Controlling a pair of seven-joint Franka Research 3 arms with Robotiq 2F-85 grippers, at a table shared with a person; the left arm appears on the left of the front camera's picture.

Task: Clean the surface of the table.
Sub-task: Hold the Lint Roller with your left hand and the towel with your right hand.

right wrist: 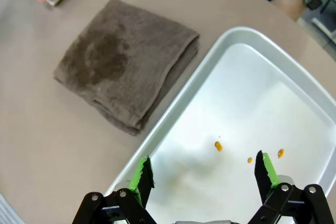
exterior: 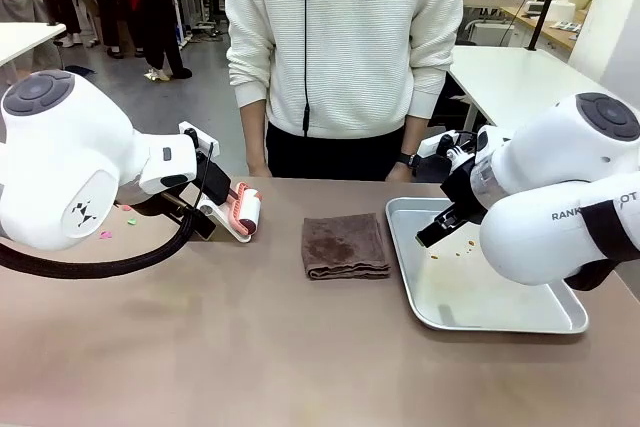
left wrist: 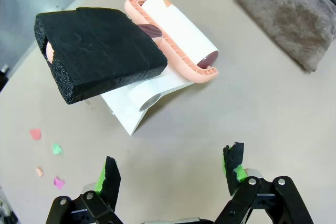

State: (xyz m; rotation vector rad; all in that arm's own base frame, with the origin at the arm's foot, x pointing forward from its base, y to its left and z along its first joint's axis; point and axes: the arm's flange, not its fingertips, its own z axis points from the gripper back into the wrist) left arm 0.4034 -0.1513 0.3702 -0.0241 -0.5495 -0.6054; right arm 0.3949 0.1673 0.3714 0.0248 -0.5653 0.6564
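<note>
The front view looks across the counter (exterior: 250, 347) from the robot's side, with the folded brown cloth (exterior: 346, 245) mid-frame. The left wrist view looks down, close, at the lint roller (left wrist: 178, 40) left of the cloth. The right wrist view looks down at the tray (right wrist: 252, 93) on the cloth's right. All three share the cloth.

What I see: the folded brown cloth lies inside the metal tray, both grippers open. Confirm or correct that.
Not inside: the right wrist view shows the folded brown cloth on the table beside the metal tray. The left gripper and right gripper are open.
</note>
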